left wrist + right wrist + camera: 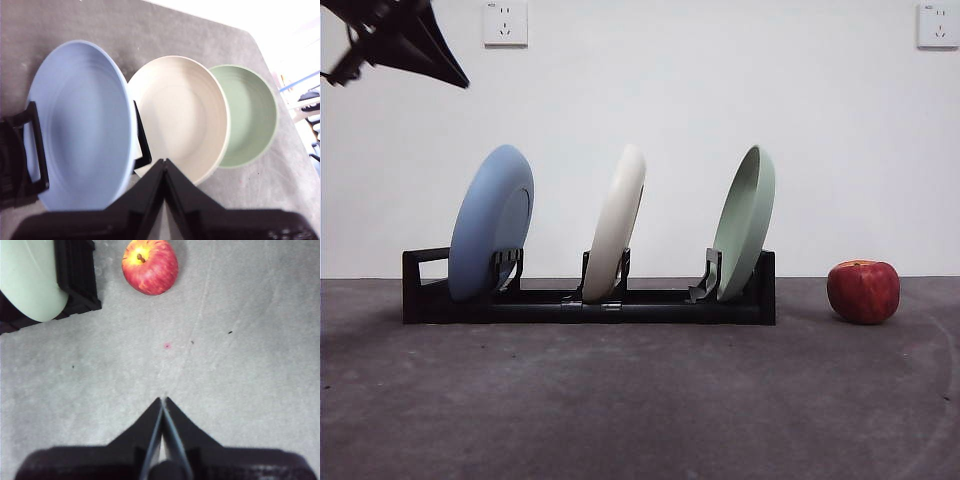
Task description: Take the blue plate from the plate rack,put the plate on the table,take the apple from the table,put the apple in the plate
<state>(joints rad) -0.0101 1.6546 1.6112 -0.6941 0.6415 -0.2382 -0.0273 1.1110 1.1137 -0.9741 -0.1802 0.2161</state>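
hovering above the plate rack (588,305), the left end effector (164,162), jaws pressed together, should spread before pinching the blue plate (80,125) at its rim.

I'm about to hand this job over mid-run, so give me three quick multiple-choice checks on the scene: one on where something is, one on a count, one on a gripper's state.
1. Where is the apple?
A. On the table beside the plate rack's green-plate end
B. On the blue plate
C. In the right gripper

2. How many plates stand in the plate rack?
A. Two
B. Three
C. Four

3. How are the left gripper jaws?
A. Shut on the blue plate
B. Wide open
C. Shut, holding nothing

Answers:
1 A: it rests on the table, apart from the rack.
2 B: blue plate, cream plate, green plate.
3 C: its tips meet, above the plates.
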